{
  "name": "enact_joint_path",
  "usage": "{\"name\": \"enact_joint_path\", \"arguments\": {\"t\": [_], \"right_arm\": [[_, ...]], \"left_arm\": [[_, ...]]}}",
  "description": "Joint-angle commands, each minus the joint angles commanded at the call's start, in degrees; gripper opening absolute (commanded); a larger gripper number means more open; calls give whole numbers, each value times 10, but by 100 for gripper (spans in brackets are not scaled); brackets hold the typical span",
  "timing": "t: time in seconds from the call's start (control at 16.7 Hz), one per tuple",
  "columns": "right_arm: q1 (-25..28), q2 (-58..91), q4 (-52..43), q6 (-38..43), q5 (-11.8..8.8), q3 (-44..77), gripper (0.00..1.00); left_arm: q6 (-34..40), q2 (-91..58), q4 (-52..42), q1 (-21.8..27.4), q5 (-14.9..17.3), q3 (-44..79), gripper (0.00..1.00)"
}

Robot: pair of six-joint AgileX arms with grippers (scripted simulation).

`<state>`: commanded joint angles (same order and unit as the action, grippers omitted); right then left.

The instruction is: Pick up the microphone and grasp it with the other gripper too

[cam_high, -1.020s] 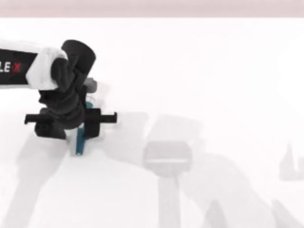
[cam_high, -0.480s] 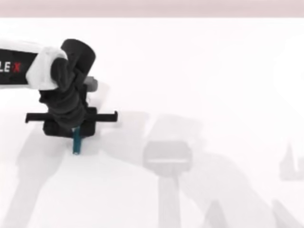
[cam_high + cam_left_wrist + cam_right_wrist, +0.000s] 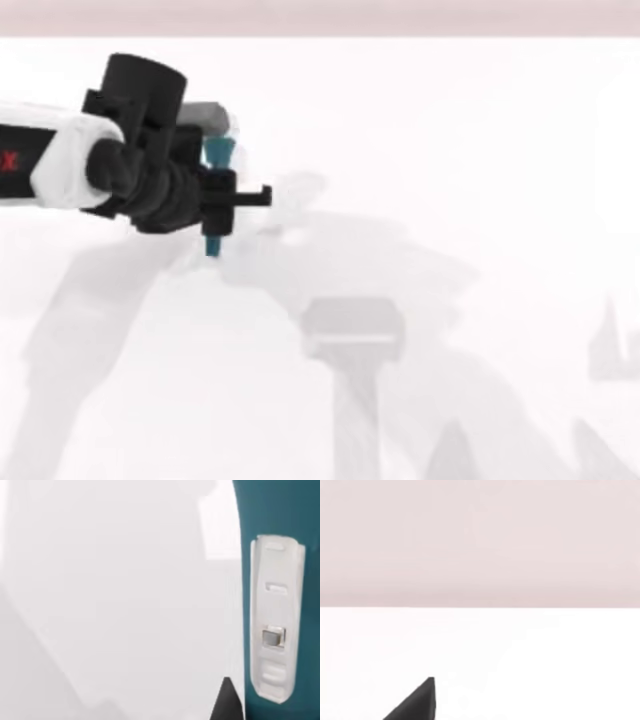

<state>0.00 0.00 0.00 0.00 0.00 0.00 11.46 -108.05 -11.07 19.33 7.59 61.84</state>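
Though apparently gripped — slim teal microphone (image 3: pixel 214 195) in left hand (image 3: pixel 222 196).

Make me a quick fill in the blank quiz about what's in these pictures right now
1. The left end effector grips the ____ microphone.
2. The microphone's switch strip is ____.
3. In the top view, the arm holding the microphone reaches in from the ____ side.

Answers: teal; white; left

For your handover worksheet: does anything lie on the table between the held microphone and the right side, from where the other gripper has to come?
Nothing visible does. The left gripper holds the microphone at the table's left; only shadows lie to its right. The right gripper shows only as a dark tip in its wrist view.
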Motion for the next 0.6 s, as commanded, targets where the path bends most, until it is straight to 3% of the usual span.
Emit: {"name": "enact_joint_path", "arguments": {"t": [0.42, 0.6], "right_arm": [[0, 0, 0, 0, 0, 0, 100], [0, 0, 0, 0, 0, 0, 100]], "left_arm": [[-74, 87, 371, -13, 134, -104, 0], [-102, 131, 486, -19, 180, -138, 0]]}}
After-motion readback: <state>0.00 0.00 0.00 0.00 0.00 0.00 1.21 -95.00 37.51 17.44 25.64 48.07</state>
